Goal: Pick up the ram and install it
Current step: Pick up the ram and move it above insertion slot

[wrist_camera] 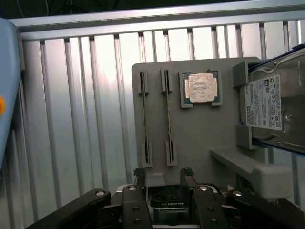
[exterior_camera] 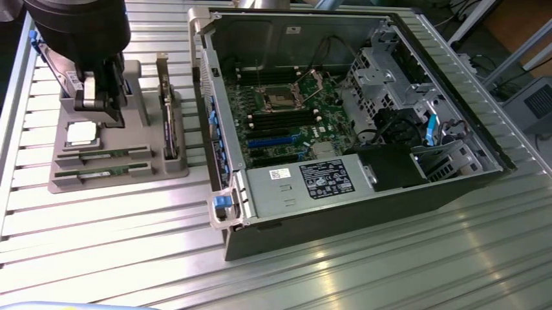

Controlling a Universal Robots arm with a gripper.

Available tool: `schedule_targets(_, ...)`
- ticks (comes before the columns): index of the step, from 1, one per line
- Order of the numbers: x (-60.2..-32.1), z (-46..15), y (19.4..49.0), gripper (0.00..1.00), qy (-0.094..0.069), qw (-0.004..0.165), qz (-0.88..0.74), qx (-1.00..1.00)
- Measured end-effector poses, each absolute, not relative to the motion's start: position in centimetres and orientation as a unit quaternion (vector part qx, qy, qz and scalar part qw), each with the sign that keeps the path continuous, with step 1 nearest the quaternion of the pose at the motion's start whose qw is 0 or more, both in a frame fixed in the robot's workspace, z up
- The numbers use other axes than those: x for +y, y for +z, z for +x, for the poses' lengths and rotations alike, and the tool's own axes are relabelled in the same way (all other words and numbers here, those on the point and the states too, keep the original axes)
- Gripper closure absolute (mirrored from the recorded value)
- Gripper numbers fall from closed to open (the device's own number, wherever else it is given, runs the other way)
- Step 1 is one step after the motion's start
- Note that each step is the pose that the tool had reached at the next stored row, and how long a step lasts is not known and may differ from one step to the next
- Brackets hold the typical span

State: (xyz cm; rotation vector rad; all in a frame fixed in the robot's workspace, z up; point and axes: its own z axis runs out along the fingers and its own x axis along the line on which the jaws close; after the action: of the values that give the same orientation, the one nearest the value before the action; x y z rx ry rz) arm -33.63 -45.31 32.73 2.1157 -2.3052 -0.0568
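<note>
Two risks stand out, to my eye. First, the gripper hangs over the gray holder with its jaws part open and nothing gripped. Two near-identical sticks lie close side by side there: the inner ram stick, next to the processor, and the outer ram stick, by the holder's edge. A descent slightly off line could straddle both, or pinch one at a slant so that it binds in its end clips and drags the holder across the counter. Second, each stick is thin and stands on edge, so a grip off its middle would likely let it tilt. That would make seating it in the narrow black slots of the motherboard chancy, and the walls of the computer case crowd that area too. As for what holds what, the holder carries both sticks in parallel slots, the processor in a square recess and the hard drive propped in a bracket at one end. A dark expansion card stands on the side toward the case. The case lies open on the counter with the motherboard, a labelled power supply and drive cages inside.
</note>
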Motion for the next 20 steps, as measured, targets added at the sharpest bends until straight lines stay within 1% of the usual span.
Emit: schedule_targets(20,-45.4,-34.7,31.4,0.58,-0.018,0.006,0.676,-0.736)
